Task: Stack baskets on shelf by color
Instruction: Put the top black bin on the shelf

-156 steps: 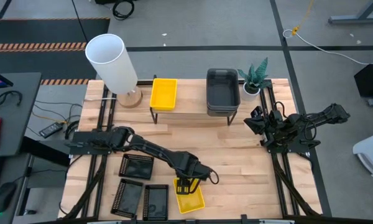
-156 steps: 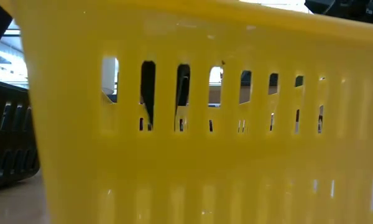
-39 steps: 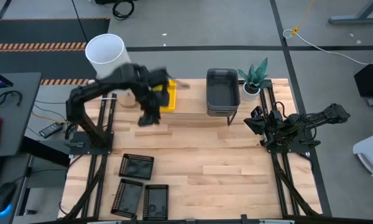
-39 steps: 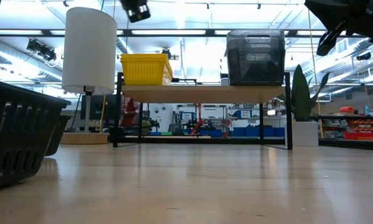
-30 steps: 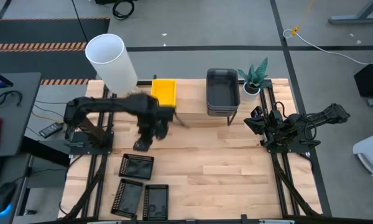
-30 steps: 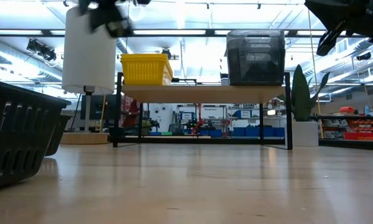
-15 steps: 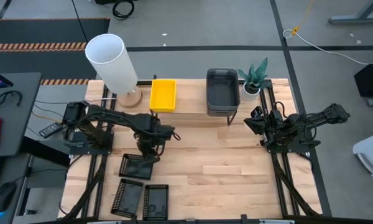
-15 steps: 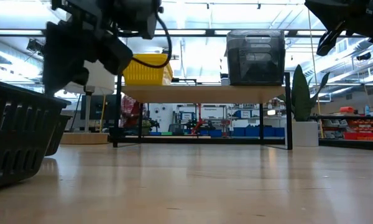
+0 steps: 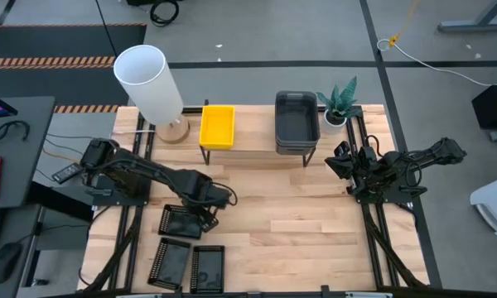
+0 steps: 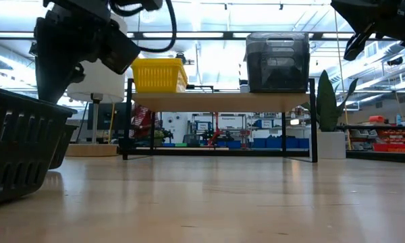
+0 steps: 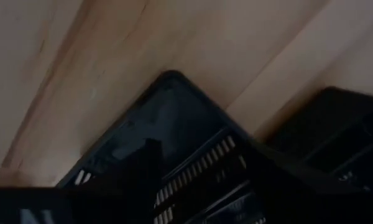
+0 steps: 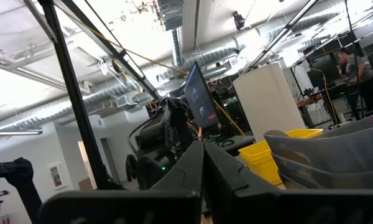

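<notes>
Left wrist view, black basket [image 11: 174,155] cropped, left pincer [image 9: 205,217] fingers indistinct

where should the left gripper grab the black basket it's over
Take the black basket by a rim wall, coming straight down from above. It sits upright and open-topped on the table, so one finger can go inside and one outside. The edge nearest the left gripper looks best, since the other black baskets lie on its far side, toward the table's front.

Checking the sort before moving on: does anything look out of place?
Nothing stands out. Yellow baskets and grey baskets sit squarely on the shelf; three black baskets wait on the table, left gripper over one.
</notes>
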Motion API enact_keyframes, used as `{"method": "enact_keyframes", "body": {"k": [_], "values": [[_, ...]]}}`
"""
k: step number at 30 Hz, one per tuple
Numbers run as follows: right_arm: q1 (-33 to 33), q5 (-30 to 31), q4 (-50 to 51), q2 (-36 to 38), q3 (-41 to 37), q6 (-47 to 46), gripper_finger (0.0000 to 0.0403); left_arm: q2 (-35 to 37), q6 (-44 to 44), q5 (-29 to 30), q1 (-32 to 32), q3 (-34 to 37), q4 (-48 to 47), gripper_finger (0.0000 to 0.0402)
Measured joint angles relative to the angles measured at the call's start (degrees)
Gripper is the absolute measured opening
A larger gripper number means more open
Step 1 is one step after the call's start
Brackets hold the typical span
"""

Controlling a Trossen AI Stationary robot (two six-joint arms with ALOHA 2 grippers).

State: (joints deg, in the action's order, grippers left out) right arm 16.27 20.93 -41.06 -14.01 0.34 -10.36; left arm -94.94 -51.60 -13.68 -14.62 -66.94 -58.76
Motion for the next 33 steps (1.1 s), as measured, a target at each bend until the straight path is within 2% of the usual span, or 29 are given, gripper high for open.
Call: {"method": "enact_keyframes", "body": {"k": [9, 17, 23, 28, 33], "values": [[0.01, 0.00, 0.02, -0.02, 0.00, 0.01, 0.0016, 0.00, -9.55, 6.84, -5.55, 0.06, 2.14, 0.0212], [0.00, 0.02, 0.00, -0.02, 0.00, 0.02, 0.0016, 0.07, -18.42, 7.95, -9.52, 7.76, 17.78, 0.0198], [0.02, 0.00, 0.02, 0.01, 0.00, 0.00, 0.0016, -0.35, -19.41, 14.11, -10.42, 8.35, 17.98, 0.0178], [0.02, 0.00, 0.00, -0.02, 0.00, 0.00, 0.0016, -1.01, -16.28, 14.16, -10.46, 8.35, 16.58, 0.0145], [0.02, 0.00, 0.00, -0.02, 0.00, 0.02, 0.0016, -1.60, -13.47, 12.10, -10.23, 8.37, 16.03, 0.0086]]}}
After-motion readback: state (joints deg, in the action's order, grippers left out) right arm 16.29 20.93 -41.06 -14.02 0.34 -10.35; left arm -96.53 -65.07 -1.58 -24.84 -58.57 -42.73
